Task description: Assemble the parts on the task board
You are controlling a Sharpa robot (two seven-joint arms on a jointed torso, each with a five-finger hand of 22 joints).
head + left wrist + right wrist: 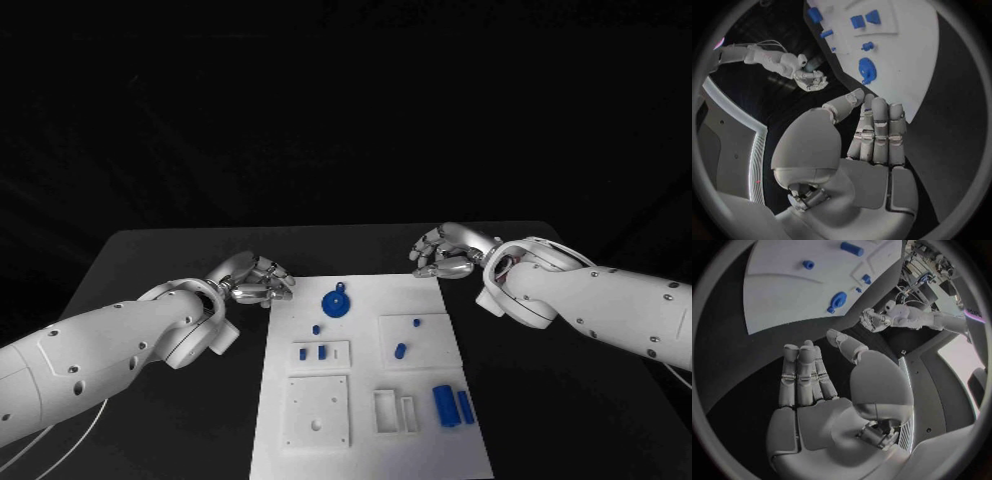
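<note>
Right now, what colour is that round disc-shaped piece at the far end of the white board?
The round piece is blue, clearest in the head view.

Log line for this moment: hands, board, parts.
left hand: open, beside board's far left corner | right hand: open, past far right corner | task board: untouched | round blue part: lying loose on board

Robot lab or test bench, by look of it. Black table [173,260] against black backdrop. White task board [368,440] at table's middle, small blue parts [447,405] on it. Tangle of cables and equipment [926,270] off to one side of table.
</note>
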